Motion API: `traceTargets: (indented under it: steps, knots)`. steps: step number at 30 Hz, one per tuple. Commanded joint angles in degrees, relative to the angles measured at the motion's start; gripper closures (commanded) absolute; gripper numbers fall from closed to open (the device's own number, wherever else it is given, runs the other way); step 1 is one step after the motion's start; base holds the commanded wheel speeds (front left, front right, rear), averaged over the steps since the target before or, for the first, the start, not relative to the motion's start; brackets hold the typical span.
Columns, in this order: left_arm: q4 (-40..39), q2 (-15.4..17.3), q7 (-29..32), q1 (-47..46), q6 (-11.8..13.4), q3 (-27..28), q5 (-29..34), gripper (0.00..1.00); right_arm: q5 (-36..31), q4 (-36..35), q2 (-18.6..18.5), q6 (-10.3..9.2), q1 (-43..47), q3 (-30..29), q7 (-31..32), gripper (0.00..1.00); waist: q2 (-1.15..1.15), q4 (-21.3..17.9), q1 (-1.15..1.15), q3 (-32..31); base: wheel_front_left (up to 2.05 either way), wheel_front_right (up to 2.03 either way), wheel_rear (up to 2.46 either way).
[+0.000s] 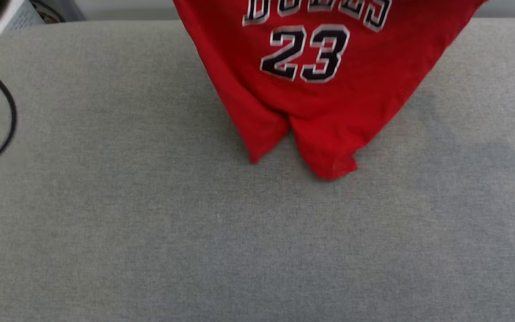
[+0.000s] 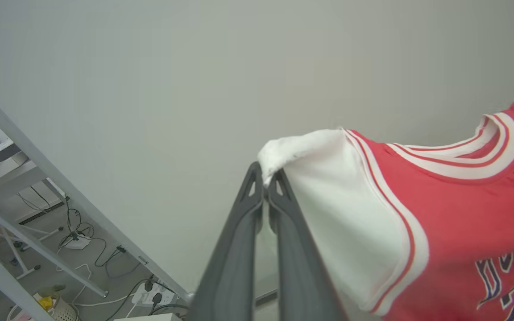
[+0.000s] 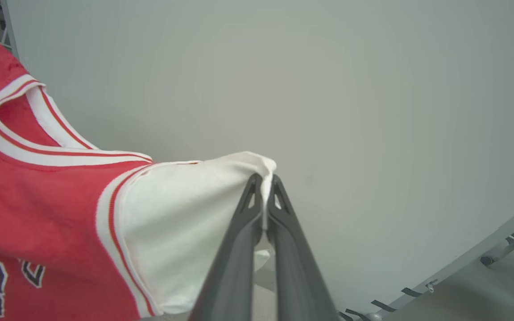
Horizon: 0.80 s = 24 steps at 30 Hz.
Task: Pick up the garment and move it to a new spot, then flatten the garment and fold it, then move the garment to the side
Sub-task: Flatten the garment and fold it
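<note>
The garment (image 1: 311,89), a red jersey T-shirt with a black "23", hangs in the air, and its bottom hem touches the grey surface (image 1: 150,232) near the middle. In the left wrist view my left gripper (image 2: 263,180) is shut on the tip of one white sleeve of the garment (image 2: 453,214). My right gripper (image 3: 264,183) is shut on the tip of the other white sleeve of the garment (image 3: 60,214). The shirt stretches between both grippers, its striped collar sagging in the middle.
A black cable (image 1: 2,116) loops over the left edge of the grey surface. A pale wall stands behind the shirt. White frame legs (image 2: 38,223) and floor cables show in the left wrist view, a grey frame bar (image 3: 484,249) in the right wrist view.
</note>
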Motion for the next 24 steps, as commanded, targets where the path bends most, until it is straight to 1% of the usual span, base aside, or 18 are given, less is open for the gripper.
traceTargets:
  steps: [1, 7, 12, 15, 19, 24]
  knots:
    - [1.56, -1.03, -0.69, -3.28, -0.64, 0.60, 0.56, 1.00, -1.10, 1.51, 0.91, -0.05, -3.80, 0.33, -0.30, 1.00, 0.00, -1.07, 0.00, 5.95, 0.00, 0.00, 0.00]
    - [9.68, -4.75, -4.83, -15.50, -2.30, 2.36, 2.85, 1.00, -4.65, 9.77, 4.05, -0.05, -18.61, 2.41, -2.22, 1.00, 0.00, -1.18, 0.00, 9.48, 0.00, 0.00, 0.00]
    - [16.21, -6.12, -8.13, -22.49, -3.70, 2.70, 4.05, 1.00, -6.75, 16.46, 5.61, -0.05, -28.41, 4.38, -4.87, 1.00, 0.00, -1.05, 0.00, 10.62, 0.00, 0.00, 0.00]
    - [20.03, -6.80, -10.16, -25.14, -4.36, 2.66, 4.06, 1.00, -7.06, 20.41, 6.54, -0.05, -32.93, 5.89, -6.55, 1.00, 0.00, -0.72, 0.00, 10.98, 0.00, 0.00, 0.00]
    - [24.15, -7.59, -12.37, -25.57, -4.90, 2.06, 3.38, 1.00, -6.17, 24.87, 8.01, -0.05, -35.56, 8.98, -8.55, 1.00, 0.00, -0.53, 0.00, 11.30, 0.00, 0.00, 0.00]
    - [27.54, -7.88, -15.05, -23.10, -5.26, 0.16, 2.48, 1.00, -3.38, 27.82, 9.09, -0.05, -34.25, 13.33, -10.65, 1.00, 0.00, -0.53, 0.00, 12.00, 0.00, 0.00, 0.00]
